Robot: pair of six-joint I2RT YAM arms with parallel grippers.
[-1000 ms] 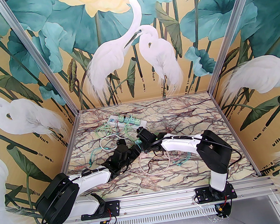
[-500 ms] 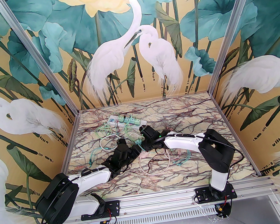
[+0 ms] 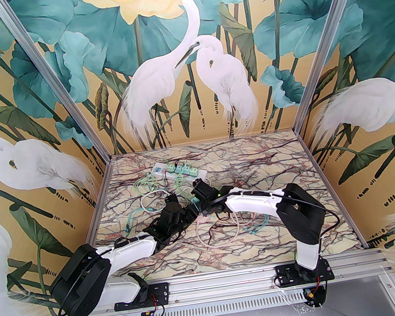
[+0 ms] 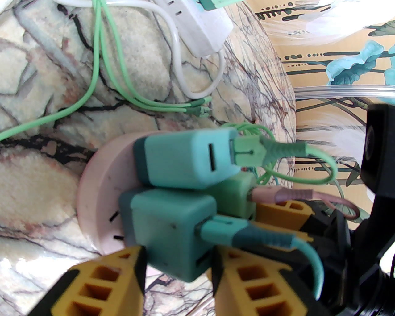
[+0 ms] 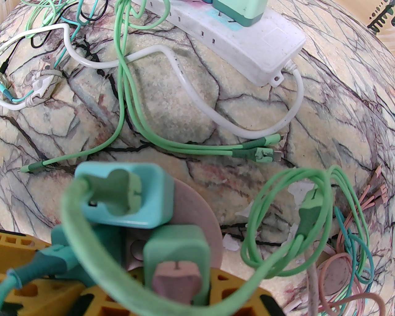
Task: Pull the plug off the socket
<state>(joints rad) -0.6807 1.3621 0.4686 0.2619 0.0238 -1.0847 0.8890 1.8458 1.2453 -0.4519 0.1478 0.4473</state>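
Observation:
A round pink socket (image 4: 95, 185) lies on the marbled table with three cube plugs in it. My left gripper (image 4: 177, 268) is shut on the dark teal plug (image 4: 169, 228), with a yellow finger (image 4: 101, 277) on each side. The light blue plug (image 4: 185, 160) carries a green cable. My right gripper (image 5: 166, 296) reaches in from the cable side and grips the green plug (image 5: 176, 250), which holds a pink cable end (image 5: 174, 277). In the top view both grippers, left (image 3: 189, 211) and right (image 3: 199, 200), meet at mid-table, covering the socket.
A white power strip (image 5: 247, 49) with several green plugs (image 3: 181, 168) lies beyond the socket. Loose green cables (image 5: 139, 129), a white cord (image 5: 185, 83) and pink and teal cable coils (image 3: 229, 229) sprawl over the table. Cage walls stand on three sides.
The right arm swung a little to the right half a second ago and has now come back left. The left arm has barely moved.

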